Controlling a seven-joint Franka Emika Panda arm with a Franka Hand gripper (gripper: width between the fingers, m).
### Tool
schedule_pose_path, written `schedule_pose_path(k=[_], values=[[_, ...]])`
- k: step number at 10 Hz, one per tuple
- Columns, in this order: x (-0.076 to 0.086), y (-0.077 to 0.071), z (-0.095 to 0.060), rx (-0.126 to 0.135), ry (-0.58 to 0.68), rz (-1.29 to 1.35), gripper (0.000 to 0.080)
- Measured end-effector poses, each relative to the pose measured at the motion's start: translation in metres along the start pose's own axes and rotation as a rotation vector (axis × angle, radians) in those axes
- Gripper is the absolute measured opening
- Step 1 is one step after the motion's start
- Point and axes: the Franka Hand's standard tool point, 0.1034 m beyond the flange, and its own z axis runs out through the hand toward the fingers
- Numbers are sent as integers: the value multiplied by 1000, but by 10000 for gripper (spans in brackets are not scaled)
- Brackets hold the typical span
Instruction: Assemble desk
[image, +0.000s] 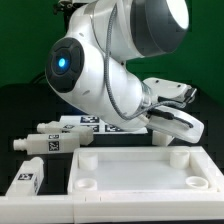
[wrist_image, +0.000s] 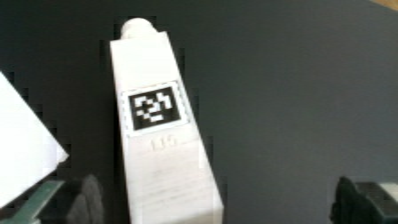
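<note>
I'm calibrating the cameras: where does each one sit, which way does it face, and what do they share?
Exterior view: off the robot, looking across the tabletop and legs at the arm and gripper.
Wrist view: on the wrist, looking down at one tagged leg on the dark table, open fingertips either side.
Shared: the gripper; which leg, cannot tell.

A matte black worktop (image: 15, 125) lies under everything. A thin, flat white marker board (image: 85, 122) printed with black-and-white square tags rests on it towards the back. Behind rises a plain green backdrop (image: 25, 50).
</note>
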Motion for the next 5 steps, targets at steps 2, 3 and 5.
schedule_pose_path(k=[2, 3, 5], values=[[4, 6, 10, 18, -9, 22, 648], [6, 11, 21, 33, -24, 48, 648], [3, 12, 30, 74, -57, 57, 648]])
